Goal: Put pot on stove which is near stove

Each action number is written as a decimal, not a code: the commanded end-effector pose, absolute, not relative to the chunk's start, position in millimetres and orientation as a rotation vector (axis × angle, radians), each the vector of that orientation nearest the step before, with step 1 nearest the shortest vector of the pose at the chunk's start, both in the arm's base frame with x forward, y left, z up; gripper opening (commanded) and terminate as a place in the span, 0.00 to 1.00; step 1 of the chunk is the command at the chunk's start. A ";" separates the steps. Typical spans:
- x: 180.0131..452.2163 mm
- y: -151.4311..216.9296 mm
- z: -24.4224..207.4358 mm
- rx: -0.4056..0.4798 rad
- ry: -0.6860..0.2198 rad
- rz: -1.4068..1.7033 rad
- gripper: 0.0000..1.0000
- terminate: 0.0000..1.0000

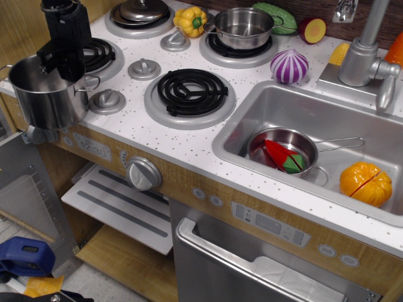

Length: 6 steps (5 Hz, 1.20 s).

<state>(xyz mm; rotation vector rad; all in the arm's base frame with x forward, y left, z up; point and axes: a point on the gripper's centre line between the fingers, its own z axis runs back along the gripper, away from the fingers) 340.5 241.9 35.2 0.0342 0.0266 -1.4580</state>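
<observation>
The tall steel pot (pixel 43 94) is at the far left front corner of the stove (pixel 135 129), overhanging the counter's edge and looking slightly raised. My black gripper (pixel 61 60) reaches down over the pot's right rim and is shut on it, one finger inside and one outside. The front left burner (pixel 101 53) lies just behind the pot, half hidden by the gripper. The front right burner (pixel 191 91) is bare.
A wider, shallow steel pot (pixel 242 26) sits on the back right burner and a lid (pixel 143 10) on the back left one. A yellow pepper (pixel 191 20) and purple onion (pixel 289 66) lie nearby. The sink (pixel 239 126) holds a saucepan (pixel 283 151) and an orange pumpkin (pixel 365 184).
</observation>
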 end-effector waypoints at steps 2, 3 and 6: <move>372.0 247.2 95.1 0.214 -0.011 -1.575 0.00 0.00; 376.2 251.4 99.5 0.251 -0.009 -1.612 0.00 0.00; 401.4 272.1 99.0 0.322 -0.052 -1.755 0.00 0.00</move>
